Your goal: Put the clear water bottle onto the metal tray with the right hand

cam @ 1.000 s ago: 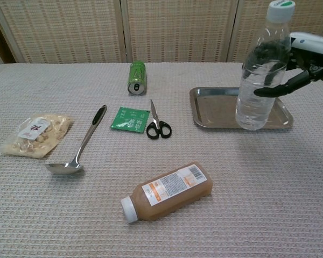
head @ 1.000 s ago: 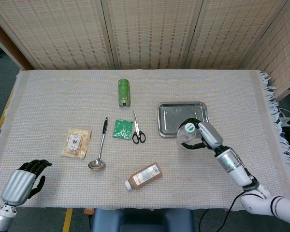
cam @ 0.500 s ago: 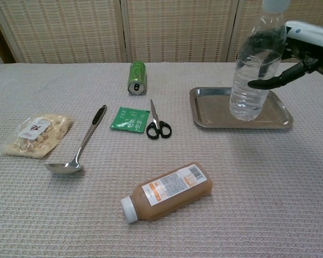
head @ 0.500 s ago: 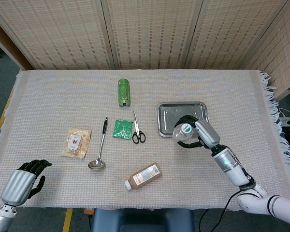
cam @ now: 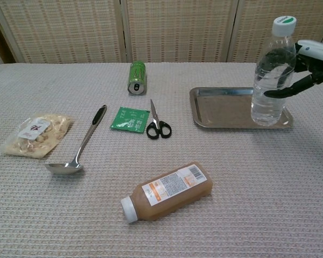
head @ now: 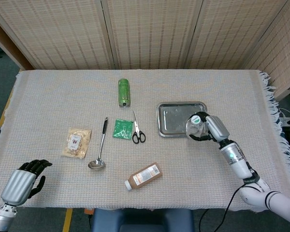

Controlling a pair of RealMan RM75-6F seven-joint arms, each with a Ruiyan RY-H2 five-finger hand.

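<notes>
The clear water bottle [cam: 272, 75] with a green-and-white cap [head: 196, 119] stands upright at the right front part of the metal tray [cam: 222, 107]. Its base looks to be on the tray [head: 174, 118] or just above it. My right hand [cam: 311, 67] grips the bottle's side, dark fingers [cam: 282, 90] wrapped around its middle. In the head view the right hand [head: 211, 128] covers only part of the bottle. My left hand [head: 23, 180] hovers at the table's near left corner, holding nothing, fingers curled.
Left of the tray lie scissors [cam: 157, 123], a green tea packet [cam: 130, 119], a green can [cam: 137, 77] on its side, a ladle [cam: 81, 149] and a snack bag [cam: 35, 134]. A brown juice bottle [cam: 168, 190] lies near the front edge.
The right hand carried the bottle from the tray's near edge over the tray, then rightward and down to the tray's right front part. The left hand stayed still.
</notes>
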